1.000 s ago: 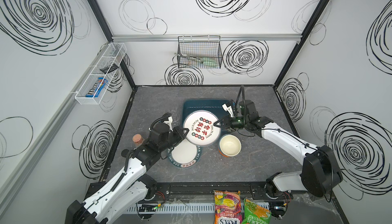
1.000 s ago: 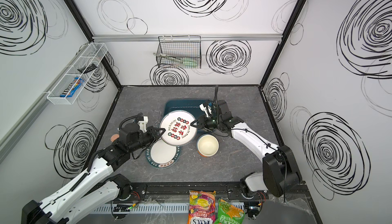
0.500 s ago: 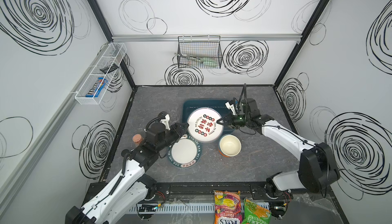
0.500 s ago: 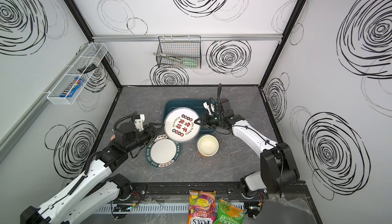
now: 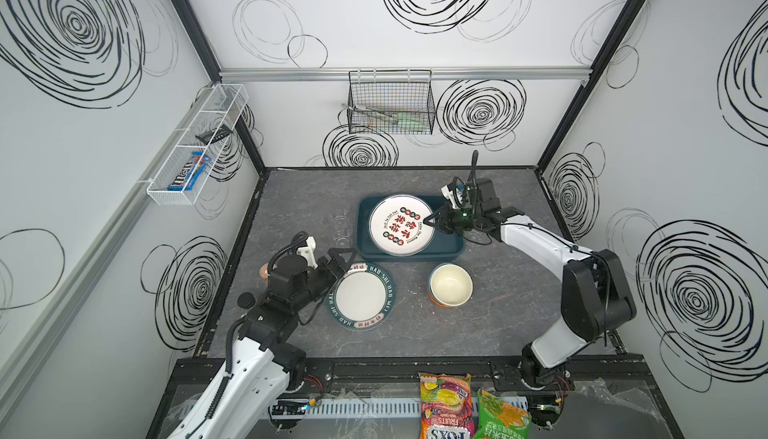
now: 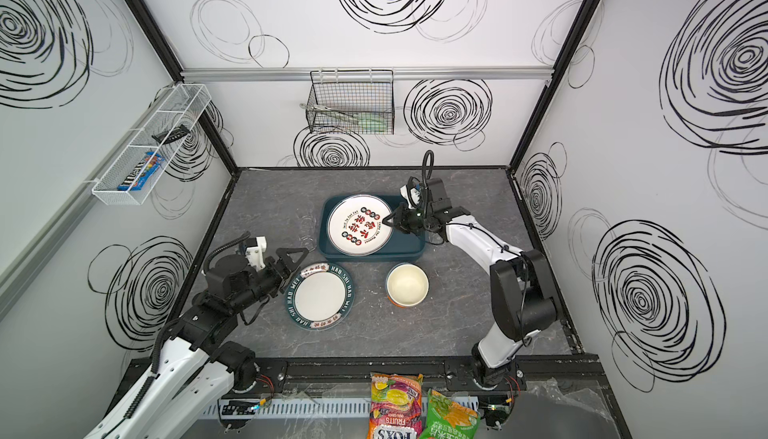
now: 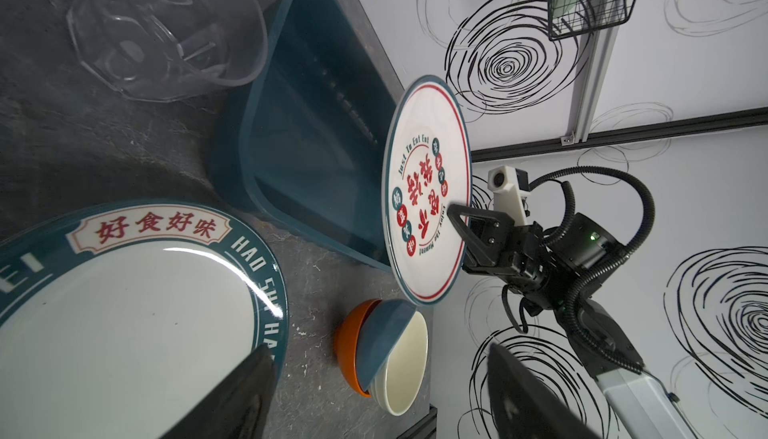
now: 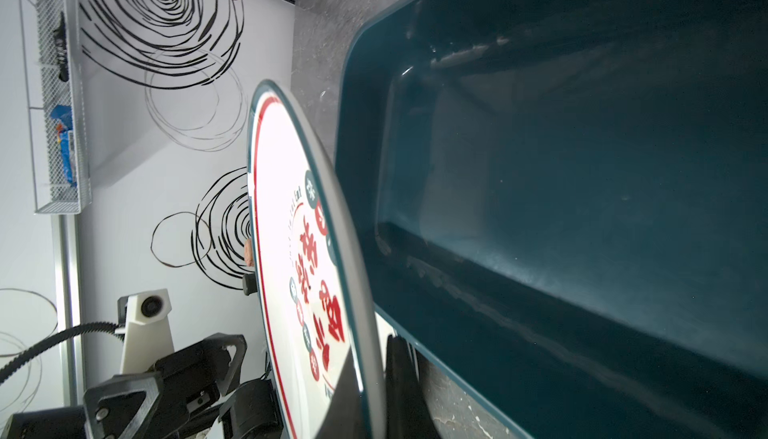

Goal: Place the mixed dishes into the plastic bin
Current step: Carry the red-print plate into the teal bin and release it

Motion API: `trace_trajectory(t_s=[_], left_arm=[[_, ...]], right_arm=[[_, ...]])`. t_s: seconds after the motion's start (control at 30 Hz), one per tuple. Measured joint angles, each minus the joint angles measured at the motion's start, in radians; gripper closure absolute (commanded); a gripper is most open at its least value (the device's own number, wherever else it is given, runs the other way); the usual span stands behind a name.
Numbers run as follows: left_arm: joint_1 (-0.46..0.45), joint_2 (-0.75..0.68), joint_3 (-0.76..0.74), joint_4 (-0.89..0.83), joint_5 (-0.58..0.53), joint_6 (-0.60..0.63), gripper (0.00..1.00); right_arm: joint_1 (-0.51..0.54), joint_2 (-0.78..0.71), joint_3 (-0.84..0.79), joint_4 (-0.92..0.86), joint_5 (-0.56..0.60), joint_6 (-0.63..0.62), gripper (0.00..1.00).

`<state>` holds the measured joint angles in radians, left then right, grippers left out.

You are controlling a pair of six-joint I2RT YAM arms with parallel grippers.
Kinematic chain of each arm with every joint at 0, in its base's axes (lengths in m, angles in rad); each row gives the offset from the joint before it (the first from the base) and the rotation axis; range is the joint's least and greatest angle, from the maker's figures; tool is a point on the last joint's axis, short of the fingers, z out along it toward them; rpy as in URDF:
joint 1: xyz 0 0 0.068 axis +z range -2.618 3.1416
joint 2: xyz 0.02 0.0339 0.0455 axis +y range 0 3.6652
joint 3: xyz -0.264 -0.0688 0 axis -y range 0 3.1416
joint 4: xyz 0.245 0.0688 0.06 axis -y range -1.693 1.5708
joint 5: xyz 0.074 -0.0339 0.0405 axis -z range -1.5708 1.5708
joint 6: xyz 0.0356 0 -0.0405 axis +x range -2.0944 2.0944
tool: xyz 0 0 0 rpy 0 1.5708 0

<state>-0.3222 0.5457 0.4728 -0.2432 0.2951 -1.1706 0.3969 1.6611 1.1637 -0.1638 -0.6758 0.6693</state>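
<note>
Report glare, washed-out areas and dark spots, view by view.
Left wrist view: a glare streak runs across the teal-rimmed plate. Right wrist view: the face of the Chinese-character plate is washed out, and the inside of the plastic bin is dim. Both top views: evenly lit and sharp.

An enclosed booth seen from above: white walls [image 5: 353, 21] covered in black scribbled spirals, joined by black corner posts [image 5: 196, 42]. A grey marbled tabletop [image 5: 307, 200] fills the floor. At twelve o'clock a black wire basket [image 5: 390, 102] hangs from an aluminium rail [image 5: 498, 73], holding what may be tongs. At ten o'clock a white mesh rack [image 5: 195, 154] is fixed to the side wall. Light is soft and even.
</note>
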Motion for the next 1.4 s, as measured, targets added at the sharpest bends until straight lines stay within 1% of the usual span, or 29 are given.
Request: trace_trajectory(t_s=[0.2,0.4,0.67,0.97,1.27,1.33,1.4], left_arm=[[0.039,-0.065,-0.015,-0.067,0.010,0.007,0.16],[0.067,-0.088,-0.040,-0.121,0.023,0.011,0.15],[0.083,-0.108,-0.054,-0.167,0.027,0.011,0.15],[0.097,-0.122,-0.089,-0.189,0.036,0.011,0.14],[0.109,-0.136,-0.092,-0.206,0.039,0.011,0.14],[0.112,-0.137,-0.092,-0.207,0.040,0.011,0.14],[0.114,-0.137,-0.092,-0.209,0.040,0.011,0.14]], right_arm=[[0.000,0.119,0.071,0.003,0.033,0.019,0.97],[0.000,0.217,0.125,0.025,0.059,0.041,0.97],[0.005,0.338,0.189,0.045,0.078,0.057,0.97],[0.024,0.417,0.231,0.062,0.083,0.072,0.96],[0.034,0.474,0.248,0.090,0.083,0.079,0.95],[0.034,0.476,0.248,0.090,0.083,0.079,0.93],[0.035,0.476,0.248,0.093,0.082,0.079,0.89]])
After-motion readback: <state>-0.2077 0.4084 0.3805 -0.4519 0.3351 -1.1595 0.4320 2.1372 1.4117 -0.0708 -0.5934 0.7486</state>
